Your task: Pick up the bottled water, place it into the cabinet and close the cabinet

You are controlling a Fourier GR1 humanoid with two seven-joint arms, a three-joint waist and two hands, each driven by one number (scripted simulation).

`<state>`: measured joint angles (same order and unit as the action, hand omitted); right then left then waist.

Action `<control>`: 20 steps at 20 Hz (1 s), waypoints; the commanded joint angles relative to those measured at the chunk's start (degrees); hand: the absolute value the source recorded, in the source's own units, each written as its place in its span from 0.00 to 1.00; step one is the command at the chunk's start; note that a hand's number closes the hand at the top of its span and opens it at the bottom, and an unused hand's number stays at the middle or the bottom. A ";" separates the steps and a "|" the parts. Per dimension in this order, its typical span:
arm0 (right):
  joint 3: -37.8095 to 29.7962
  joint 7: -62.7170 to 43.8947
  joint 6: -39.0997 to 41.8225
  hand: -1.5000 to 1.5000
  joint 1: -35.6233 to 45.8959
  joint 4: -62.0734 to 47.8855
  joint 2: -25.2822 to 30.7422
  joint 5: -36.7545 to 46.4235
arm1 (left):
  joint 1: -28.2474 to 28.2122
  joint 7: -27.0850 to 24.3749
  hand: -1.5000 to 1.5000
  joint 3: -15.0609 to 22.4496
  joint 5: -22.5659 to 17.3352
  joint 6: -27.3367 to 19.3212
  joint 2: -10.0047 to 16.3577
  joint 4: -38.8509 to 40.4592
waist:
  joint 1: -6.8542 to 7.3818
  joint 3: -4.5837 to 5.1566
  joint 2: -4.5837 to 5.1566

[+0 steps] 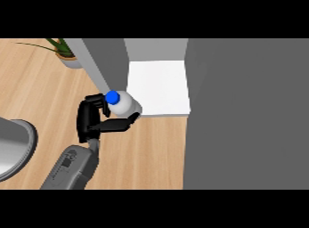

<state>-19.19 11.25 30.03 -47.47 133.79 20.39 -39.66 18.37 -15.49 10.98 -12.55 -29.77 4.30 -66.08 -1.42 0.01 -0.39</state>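
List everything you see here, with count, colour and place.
Plastic water bottle with a blue cap: one, whitish, at the shelf's front edge.
Flat white cabinet shelf: one, white, upper centre.
Tall grey cabinet panels: two, grey, flanking the shelf.
Leafy potted plant: one, green, top left.
Round grey metal vessel: one, grey, left edge, cut off.
Light wooden counter: one, tan, underneath everything.
Left hand: one, black, curled round the bottle.

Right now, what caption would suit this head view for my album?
Left hand, fingers curled round the bottled water, holds it at the edge of the white shelf in the open cabinet.
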 commanded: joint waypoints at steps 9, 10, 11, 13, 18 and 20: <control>2.09 -1.04 -0.61 0.00 -0.29 4.43 0.40 -3.82 | 14.56 5.81 1.00 1.69 2.18 -2.09 -4.01 7.88 | -4.27 0.12 1.11; 1.36 -0.97 -0.17 0.00 0.14 4.40 1.44 -4.25 | 14.33 3.77 1.00 1.65 2.67 -2.90 -4.01 9.01 | -4.55 0.17 1.27; 1.35 -1.01 -0.76 0.00 0.17 4.18 1.41 -5.10 | 16.10 5.96 1.00 0.00 1.56 -2.32 -3.02 7.87 | -4.86 0.17 1.31; 0.39 -0.63 0.04 0.00 1.37 2.70 2.83 -4.61 | 16.10 4.72 1.00 0.71 2.64 -2.41 -3.18 9.12 | -5.16 0.16 1.51; 2.18 -0.59 -0.56 0.00 2.01 3.07 2.26 -4.28 | 17.56 4.82 1.00 0.85 5.58 -6.00 -2.14 9.98 | -5.41 0.12 1.59; 3.02 0.12 0.70 0.00 2.04 1.32 1.84 -2.03 | 17.30 3.79 1.00 0.70 6.00 -5.86 -1.54 10.81 | -5.71 0.08 1.57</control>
<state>-17.09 12.06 31.00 -45.10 132.70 22.85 -41.36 20.53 -14.65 9.45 -9.00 -35.57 6.75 -63.51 -4.33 -0.16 -0.46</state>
